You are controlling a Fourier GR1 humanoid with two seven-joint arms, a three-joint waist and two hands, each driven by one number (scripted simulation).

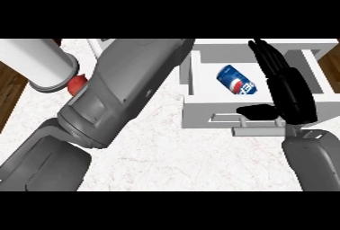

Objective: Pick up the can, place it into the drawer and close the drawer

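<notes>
One can (pixel 236 80) lies in the open drawer (pixel 199 72): light, rigid, rolls easily. Right hand (pixel 287 90) released, fingers straight; push drawer's front handle (pixel 260 130). Left hand unseen.

Left forearm (pixel 109 99): grey, boxy, panelled casing. Right forearm (pixel 317 159): grey, panelled. Right hand (pixel 289 96): matte black, slender segmented fingers, stubby thumb.

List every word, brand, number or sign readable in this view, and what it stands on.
Blue soda can lying in the open white drawer: white lettering "PEPSI" and a red-white-blue round logo.
White cylinder with grey rim: no text visible.
Nothing else carries writing.
</notes>
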